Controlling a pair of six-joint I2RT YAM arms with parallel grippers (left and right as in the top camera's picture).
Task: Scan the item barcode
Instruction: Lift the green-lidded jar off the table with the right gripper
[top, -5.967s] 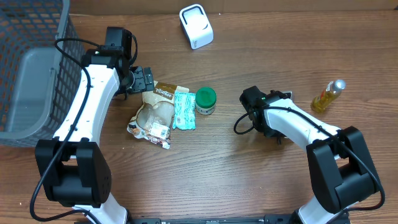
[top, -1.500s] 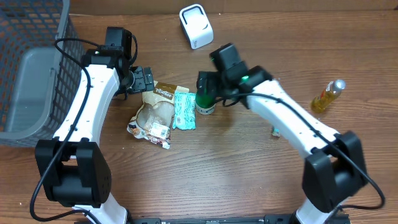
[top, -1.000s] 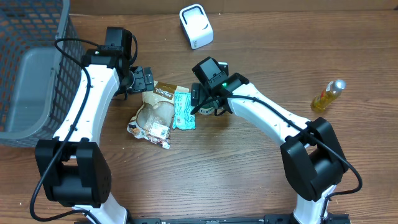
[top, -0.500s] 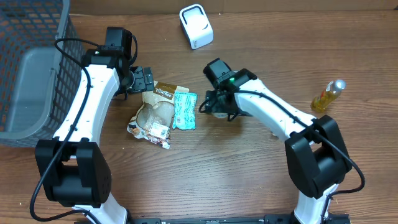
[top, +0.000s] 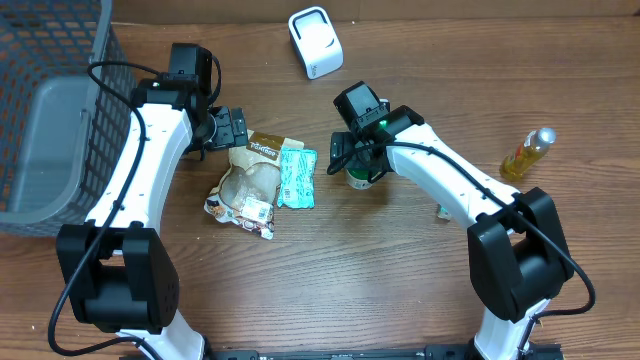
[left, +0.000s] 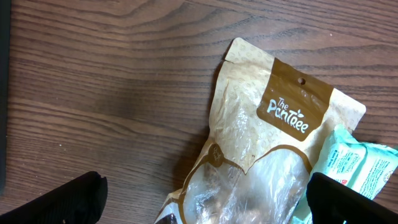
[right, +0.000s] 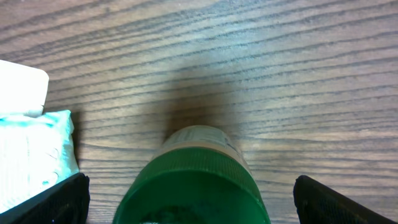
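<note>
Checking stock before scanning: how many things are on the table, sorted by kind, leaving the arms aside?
Packets: 2, the snack bag and the wipes pack
Jars: 1, the green-lidded jar
Bottles: 1, the yellow bottle
Scanners: 1, the white scanner
Baskets: 1, the basket
Partly hidden: 1, an item under the right arm
Total: 7

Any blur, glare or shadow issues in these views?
Overhead: sharp, evenly lit. Right wrist: green-lidded jar close to lens, slightly soft, dark shadow on the table behind it. Left wrist: snack pouch sharp, mild glare on its clear film.

White shells, black joints on left arm (top: 135, 175), right arm (top: 455, 190); black cables loop behind jaws; left gripper (top: 230, 130), right gripper (top: 358, 168) black.
</note>
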